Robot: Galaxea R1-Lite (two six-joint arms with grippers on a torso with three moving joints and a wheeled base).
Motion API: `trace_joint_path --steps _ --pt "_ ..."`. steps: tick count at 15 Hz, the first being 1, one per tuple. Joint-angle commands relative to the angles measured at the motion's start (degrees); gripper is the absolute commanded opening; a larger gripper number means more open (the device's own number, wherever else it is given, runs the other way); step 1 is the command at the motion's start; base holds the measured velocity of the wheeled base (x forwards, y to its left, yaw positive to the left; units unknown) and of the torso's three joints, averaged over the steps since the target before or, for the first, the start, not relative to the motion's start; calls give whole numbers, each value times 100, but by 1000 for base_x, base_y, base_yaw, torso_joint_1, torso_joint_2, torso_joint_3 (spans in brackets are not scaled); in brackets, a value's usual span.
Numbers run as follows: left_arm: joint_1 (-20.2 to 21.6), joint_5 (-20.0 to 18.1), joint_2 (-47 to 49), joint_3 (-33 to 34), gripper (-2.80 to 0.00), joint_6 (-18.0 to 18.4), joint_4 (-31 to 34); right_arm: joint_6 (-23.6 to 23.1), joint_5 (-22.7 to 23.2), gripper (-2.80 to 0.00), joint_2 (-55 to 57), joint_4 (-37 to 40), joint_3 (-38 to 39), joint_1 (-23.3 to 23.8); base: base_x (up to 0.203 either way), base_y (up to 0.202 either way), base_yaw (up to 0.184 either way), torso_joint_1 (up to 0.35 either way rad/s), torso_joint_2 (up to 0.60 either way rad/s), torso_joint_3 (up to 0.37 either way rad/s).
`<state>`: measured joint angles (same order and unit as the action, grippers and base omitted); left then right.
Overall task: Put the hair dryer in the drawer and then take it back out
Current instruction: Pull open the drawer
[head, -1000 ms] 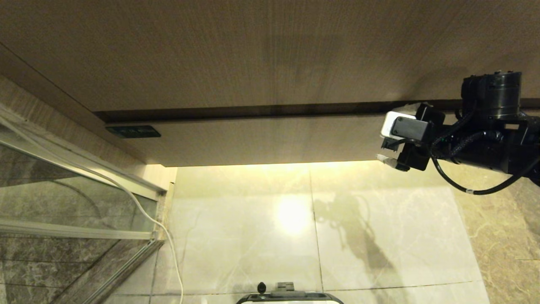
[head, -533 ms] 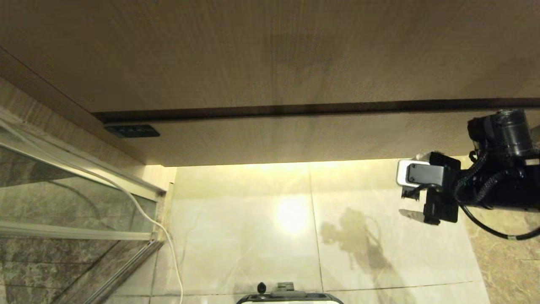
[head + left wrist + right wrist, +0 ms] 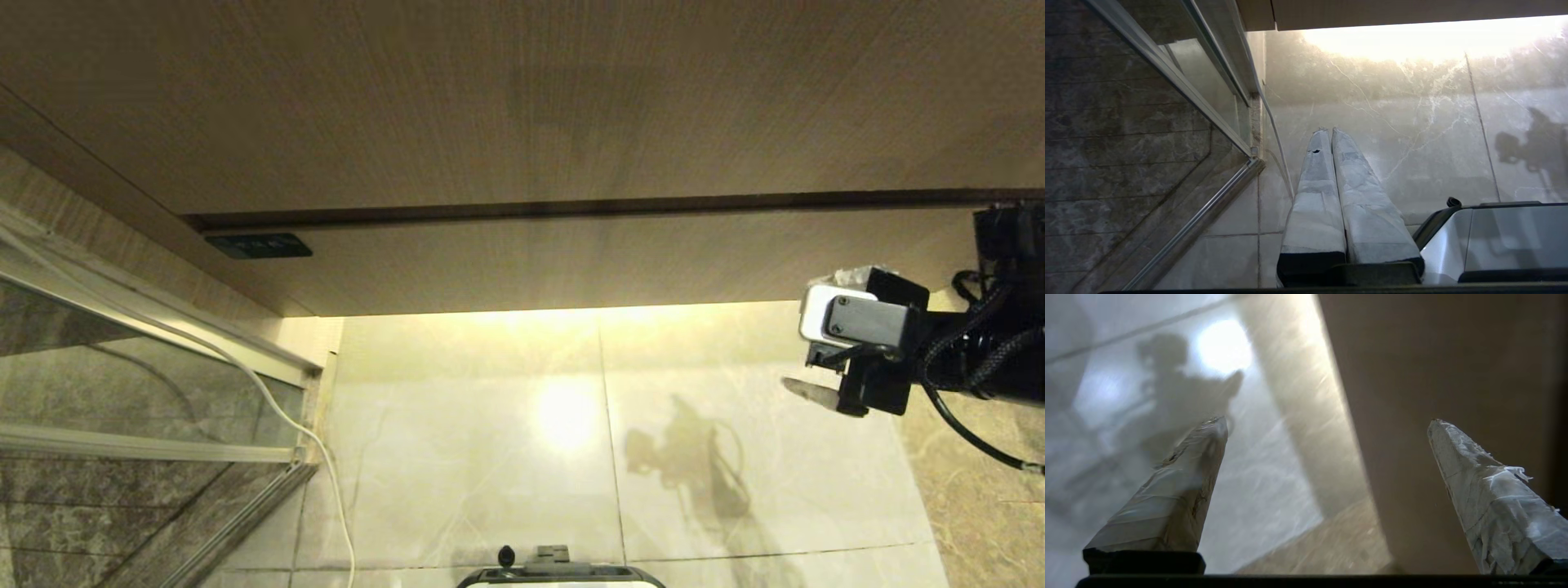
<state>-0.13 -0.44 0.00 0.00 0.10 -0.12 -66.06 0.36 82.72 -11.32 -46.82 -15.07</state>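
A: The head view is showing the right gripper [image 3: 804, 359] from the side, reaching in from the right edge, level with the lower edge of the wide grey-brown wood-grain drawer front [image 3: 571, 261], which is sitting shut.

B: And its own wrist camera is giving what the head cannot: two tape-wrapped fingers [image 3: 1180, 477] standing as far apart as they go, with nothing between them. One fingertip is lying over the pale glossy marble floor tiles [image 3: 1106, 396], the other over the wood panel [image 3: 1433, 375].

A: The left gripper [image 3: 1327, 131] is showing only in the left wrist view, fingers pressed together and empty, pointing down at the tiles beside the glass shower door with its metal frame [image 3: 1200, 110] and a thin white cord [image 3: 1274, 130].

B: The hair dryer is appearing in no view.
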Motion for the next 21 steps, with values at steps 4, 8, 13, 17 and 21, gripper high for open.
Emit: trace_joint_path --steps 4,8,13,17,21 --pt "-4 0 0 9 -280 -1 -6 -42 433 0 594 -1006 -204 -22 0 0 0 0 0 0" --pt "-4 0 0 9 -280 -1 -6 -86 703 0 1160 -1347 -795 -21 0 0 0 0 0 0" --pt "-1 0 0 5 -280 -1 -6 -109 904 0 1458 -1839 -1127 -13 0 0 0 0 0 0" --pt "-4 0 0 9 -280 -1 -6 -196 1053 0 1381 -1754 -1134 -5 0 0 0 0 0 0" --pt "-2 0 0 6 -280 -1 -6 -277 1054 0 1039 -1748 -669 21 0 0 0 0 0 0"
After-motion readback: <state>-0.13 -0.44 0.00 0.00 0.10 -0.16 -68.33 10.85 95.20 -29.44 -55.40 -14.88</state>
